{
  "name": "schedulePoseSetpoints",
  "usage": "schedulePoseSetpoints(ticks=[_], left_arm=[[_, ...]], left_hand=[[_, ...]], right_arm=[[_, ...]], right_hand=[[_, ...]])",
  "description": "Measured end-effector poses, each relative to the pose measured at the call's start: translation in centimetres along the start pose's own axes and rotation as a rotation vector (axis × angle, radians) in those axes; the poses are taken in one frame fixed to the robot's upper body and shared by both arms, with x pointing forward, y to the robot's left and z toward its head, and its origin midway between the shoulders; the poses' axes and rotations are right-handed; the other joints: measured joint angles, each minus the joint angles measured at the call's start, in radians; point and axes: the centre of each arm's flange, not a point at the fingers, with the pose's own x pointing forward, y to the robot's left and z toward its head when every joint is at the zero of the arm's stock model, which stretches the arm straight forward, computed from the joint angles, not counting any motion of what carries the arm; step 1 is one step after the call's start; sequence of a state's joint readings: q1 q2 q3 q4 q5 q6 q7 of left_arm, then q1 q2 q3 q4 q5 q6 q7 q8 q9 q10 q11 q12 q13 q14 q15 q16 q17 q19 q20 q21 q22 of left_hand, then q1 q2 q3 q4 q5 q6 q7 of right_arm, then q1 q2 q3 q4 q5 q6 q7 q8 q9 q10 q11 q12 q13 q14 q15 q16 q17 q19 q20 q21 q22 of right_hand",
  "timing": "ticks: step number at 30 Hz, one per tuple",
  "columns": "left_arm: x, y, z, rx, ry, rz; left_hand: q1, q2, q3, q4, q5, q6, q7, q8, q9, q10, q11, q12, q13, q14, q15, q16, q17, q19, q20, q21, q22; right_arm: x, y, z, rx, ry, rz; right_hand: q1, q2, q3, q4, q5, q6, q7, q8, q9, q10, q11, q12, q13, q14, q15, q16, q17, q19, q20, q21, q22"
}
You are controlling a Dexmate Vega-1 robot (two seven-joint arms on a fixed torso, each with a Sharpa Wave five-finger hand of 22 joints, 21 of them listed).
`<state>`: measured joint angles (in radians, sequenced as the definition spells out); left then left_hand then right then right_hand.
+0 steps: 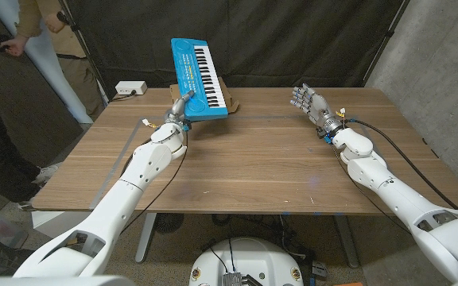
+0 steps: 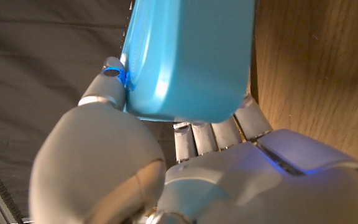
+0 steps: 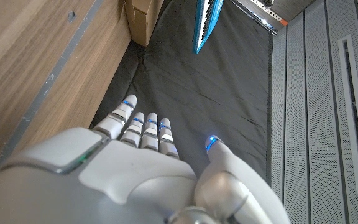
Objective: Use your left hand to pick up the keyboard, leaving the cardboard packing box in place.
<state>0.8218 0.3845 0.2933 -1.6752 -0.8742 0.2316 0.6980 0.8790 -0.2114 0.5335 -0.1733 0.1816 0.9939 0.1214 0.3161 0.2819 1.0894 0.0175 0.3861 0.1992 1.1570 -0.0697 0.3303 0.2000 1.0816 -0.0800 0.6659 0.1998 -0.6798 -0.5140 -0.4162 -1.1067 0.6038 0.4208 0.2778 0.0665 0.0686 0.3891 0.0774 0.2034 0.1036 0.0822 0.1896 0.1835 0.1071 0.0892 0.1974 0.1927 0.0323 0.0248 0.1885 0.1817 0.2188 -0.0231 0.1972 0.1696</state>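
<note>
Blue plastic fills the grip of the robot's left hand [image 1: 182,106], which holds the keyboard [image 1: 199,77] by its lower end and lifts it clear of the wooden bench [image 1: 245,159], tilted so its black and white keys face the camera in the head view. Seen from the left wrist, thumb and fingers [image 2: 213,134] clamp the smooth, rounded casing of the keyboard [image 2: 185,56] from opposite sides, the glossy shell catching light along its curved edge. The cardboard packing box [image 1: 230,102], brown and matte, sits on the bench just behind the raised instrument, mostly hidden by it; what it contains cannot be told. In the right wrist view the corner of the cardboard packing box [image 3: 143,18] shows at the bench's edge, with the keyboard [image 3: 207,22] seen edge-on beyond it. The right hand [image 1: 308,103] stands well apart near the far right of the bench, fingers spread and straight, holding nothing; the right wrist view shows the right hand [image 3: 142,162] with its grey segmented fingers [image 3: 149,127] extended. A small white box [image 1: 130,89] lies at the bench's far left corner, and a person [image 1: 42,32] stands beyond that side against a dark curtain [image 1: 293,36]
</note>
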Motion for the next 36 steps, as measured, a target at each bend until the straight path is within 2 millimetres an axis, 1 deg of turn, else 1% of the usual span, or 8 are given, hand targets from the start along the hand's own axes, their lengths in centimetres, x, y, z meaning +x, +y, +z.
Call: schedulePoseSetpoints(ticks=[5, 7, 20, 23, 32, 36], left_arm=[[0.0, -0.3, 0.7, 0.002, -0.021, -0.005], [0.0, -0.4, 1.0, 0.002, -0.026, -0.006], [-0.2, -1.1, 2.4, 0.005, -0.072, -0.017], [-0.3, -1.2, 2.7, 0.005, -0.080, -0.021], [-0.7, -1.6, 3.4, 0.007, -0.104, -0.030], [-1.0, -1.6, 3.8, 0.011, -0.118, -0.034]], left_hand=[[0.005, -0.005, -0.003, 0.003, 0.000, 0.000, 0.000, -0.004, 0.000, 0.000, 0.000, -0.006, 0.000, 0.000, 0.000, -0.002, 0.000, -0.002, -0.002, 0.004, 0.000], [0.006, -0.006, -0.004, 0.004, -0.003, 0.000, 0.000, -0.004, 0.000, 0.005, 0.005, -0.006, 0.000, 0.002, 0.002, -0.002, 0.000, -0.006, -0.005, 0.007, 0.000], [0.006, -0.006, -0.004, 0.004, -0.003, 0.000, 0.000, -0.008, 0.004, 0.007, 0.003, -0.006, 0.000, 0.005, 0.001, -0.002, 0.000, -0.006, -0.005, 0.011, 0.000], [0.006, -0.006, -0.008, 0.008, -0.003, 0.003, 0.004, -0.009, 0.004, 0.010, 0.001, -0.006, -0.001, 0.005, 0.001, -0.002, -0.001, -0.007, -0.004, 0.017, 0.000], [0.006, -0.006, -0.008, 0.008, -0.006, 0.005, 0.002, -0.012, 0.004, 0.010, 0.000, -0.013, -0.001, 0.008, 0.002, -0.002, -0.005, -0.007, -0.004, 0.022, 0.000], [0.006, -0.006, -0.008, 0.008, -0.006, 0.007, 0.000, -0.012, 0.007, 0.010, 0.000, -0.013, -0.001, 0.009, 0.002, -0.002, -0.004, -0.007, -0.003, 0.022, 0.000]], right_arm=[[0.0, 0.0, 0.0, 0.000, -0.001, -0.001], [0.0, 0.0, 0.0, 0.000, -0.002, -0.001], [0.0, 0.1, 0.0, 0.002, -0.004, -0.004], [-0.1, 0.1, -0.1, 0.003, -0.003, -0.004], [-0.3, 0.3, 0.1, 0.002, -0.010, -0.002], [-0.4, 0.5, 0.3, 0.001, -0.014, -0.003]], right_hand=[[0.000, 0.000, 0.000, 0.000, 0.000, 0.000, 0.000, 0.000, 0.000, 0.000, 0.000, 0.000, 0.000, 0.000, 0.000, 0.000, 0.000, 0.000, 0.000, 0.000, 0.000], [0.000, 0.000, 0.000, 0.000, 0.000, 0.000, 0.000, 0.000, 0.000, 0.000, 0.000, 0.000, 0.000, 0.000, 0.000, 0.000, 0.000, 0.000, 0.000, 0.000, 0.000], [0.000, 0.000, 0.000, 0.000, 0.000, 0.000, 0.000, 0.000, 0.000, 0.000, 0.000, 0.000, 0.000, 0.000, 0.000, 0.000, 0.000, 0.000, 0.000, 0.000, 0.000], [0.000, 0.000, 0.000, 0.000, 0.000, 0.000, 0.000, 0.000, 0.000, 0.000, 0.000, 0.000, 0.000, 0.000, 0.000, 0.000, 0.000, 0.000, 0.000, 0.000, 0.000], [0.000, 0.000, 0.000, 0.000, 0.000, 0.000, 0.000, 0.000, 0.000, 0.000, 0.000, 0.000, 0.000, 0.000, 0.000, 0.000, 0.000, 0.000, 0.000, 0.000, 0.000], [0.000, 0.000, -0.004, -0.004, 0.000, 0.000, 0.000, 0.000, 0.000, 0.000, 0.000, 0.000, 0.000, 0.000, 0.000, 0.000, 0.000, 0.000, 0.000, 0.000, 0.000]])
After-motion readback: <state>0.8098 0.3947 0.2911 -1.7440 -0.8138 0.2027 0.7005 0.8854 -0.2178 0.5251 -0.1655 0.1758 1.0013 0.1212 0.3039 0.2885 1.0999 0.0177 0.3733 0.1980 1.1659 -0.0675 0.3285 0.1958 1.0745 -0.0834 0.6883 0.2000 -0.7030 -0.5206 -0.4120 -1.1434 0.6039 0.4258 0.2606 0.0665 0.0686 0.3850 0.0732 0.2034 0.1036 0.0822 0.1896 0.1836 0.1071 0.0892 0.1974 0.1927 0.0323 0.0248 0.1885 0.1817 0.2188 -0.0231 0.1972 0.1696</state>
